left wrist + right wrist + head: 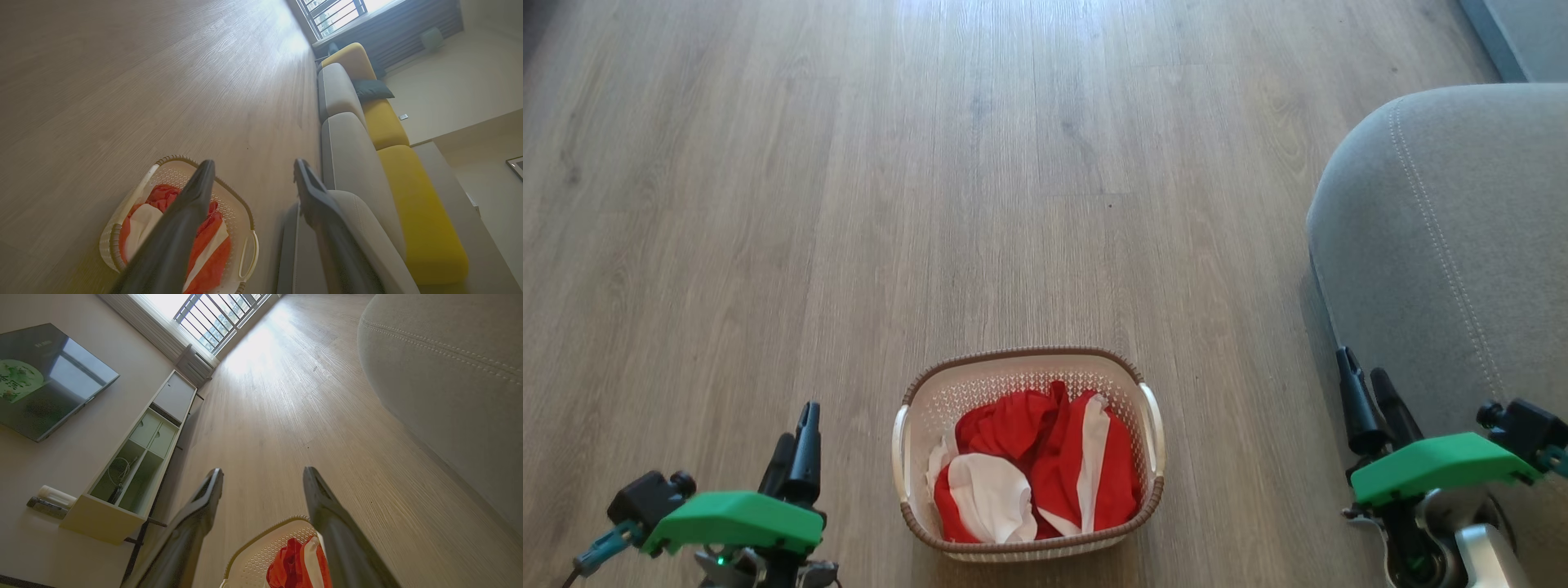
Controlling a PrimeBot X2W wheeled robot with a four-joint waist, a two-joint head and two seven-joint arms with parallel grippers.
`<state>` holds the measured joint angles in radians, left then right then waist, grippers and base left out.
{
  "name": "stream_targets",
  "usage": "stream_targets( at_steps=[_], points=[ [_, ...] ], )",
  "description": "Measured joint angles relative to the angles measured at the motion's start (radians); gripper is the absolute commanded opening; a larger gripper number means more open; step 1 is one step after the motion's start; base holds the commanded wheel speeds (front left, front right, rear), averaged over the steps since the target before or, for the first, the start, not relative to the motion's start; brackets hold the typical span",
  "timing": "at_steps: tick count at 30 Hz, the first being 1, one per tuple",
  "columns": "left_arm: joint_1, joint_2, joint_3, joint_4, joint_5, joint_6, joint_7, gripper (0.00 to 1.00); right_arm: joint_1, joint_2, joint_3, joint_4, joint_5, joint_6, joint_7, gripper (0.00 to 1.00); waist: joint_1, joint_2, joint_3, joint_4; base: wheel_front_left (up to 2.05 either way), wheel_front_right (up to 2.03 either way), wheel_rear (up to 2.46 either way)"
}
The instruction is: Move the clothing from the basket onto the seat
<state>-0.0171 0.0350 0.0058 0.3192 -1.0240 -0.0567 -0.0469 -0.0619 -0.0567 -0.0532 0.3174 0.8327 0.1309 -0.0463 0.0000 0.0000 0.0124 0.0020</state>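
Basket (1021, 354), long axis left to right

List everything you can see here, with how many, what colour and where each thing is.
clothing: one heap, red and white, in the basket
basket: one, cream, brown rim, on the floor
seat: one, grey, right of the basket
floor: one, pale wood-look, under the basket
back cushions: two, yellow, behind the grey seats
pillow: one, dark, on a far grey seat
television: one, dark, on the wall
cabinet: one, pale, below the television
left gripper: one, dark, left of the basket, jaws open
right gripper: one, dark, near the seat, jaws open
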Motion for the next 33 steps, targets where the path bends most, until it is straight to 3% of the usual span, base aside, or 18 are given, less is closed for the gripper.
stream_targets(
  at_steps=[33],
  points=[
    [-0.001, 0.001, -0.042, -0.014, 0.369, 0.054, -0.097, 1.0, -0.019, -0.015, 0.046, 0.0, -0.447, 0.0, -0.095, 1.0, 0.0, 0.0, 0.005, 0.003, 0.0, 0.0, 0.0]
  ],
)
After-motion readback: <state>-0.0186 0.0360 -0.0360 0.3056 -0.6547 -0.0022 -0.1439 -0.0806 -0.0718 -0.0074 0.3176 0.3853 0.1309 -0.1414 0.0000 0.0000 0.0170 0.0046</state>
